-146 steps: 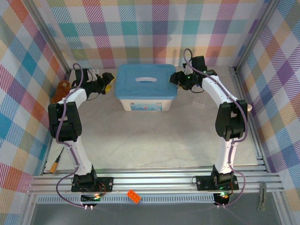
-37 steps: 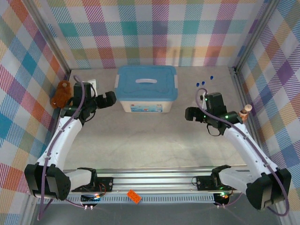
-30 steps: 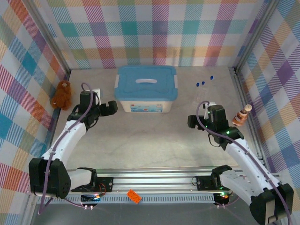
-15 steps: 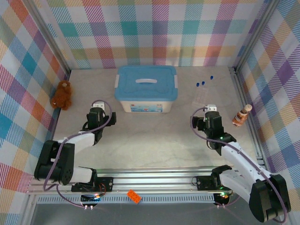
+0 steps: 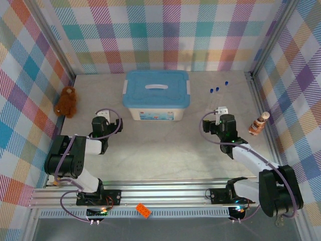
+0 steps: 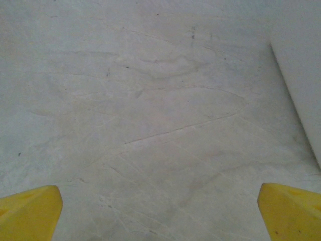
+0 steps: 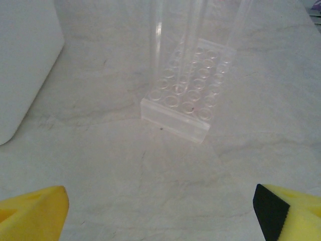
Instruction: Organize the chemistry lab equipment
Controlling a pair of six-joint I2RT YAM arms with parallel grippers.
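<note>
The desk [image 5: 160, 150] is a pale grey slab with faint marble-like veins and fine scratches, plain in the left wrist view. Plaid walls [image 5: 150, 35] in pink, teal, orange and purple shut it in at the back and both sides, with bare metal posts in the corners. A ribbed metal rail [image 5: 165, 193] runs along the near edge, and a small orange brick [image 5: 143, 210] lies just in front of it.

A white box with a blue lid [image 5: 157, 94] sits at the back, its lid on. Well to the left of the box, a brown plush toy [image 5: 65, 101] rests by the side wall. Far to the right of the box, a brown-and-white striped bottle figure [image 5: 258, 124] lies tilted against the other wall.

Right of the box stands a clear rack [image 7: 188, 88] with clear test tubes [image 7: 156, 45] upright in it. From above, three small blue caps [image 5: 217, 89] show there.

The left end effector [image 6: 160, 211] hovers low, left of the box, released, with bare desk between its yellow tips. The right end effector [image 7: 160, 211] is also released, short of the rack and holding nothing.
</note>
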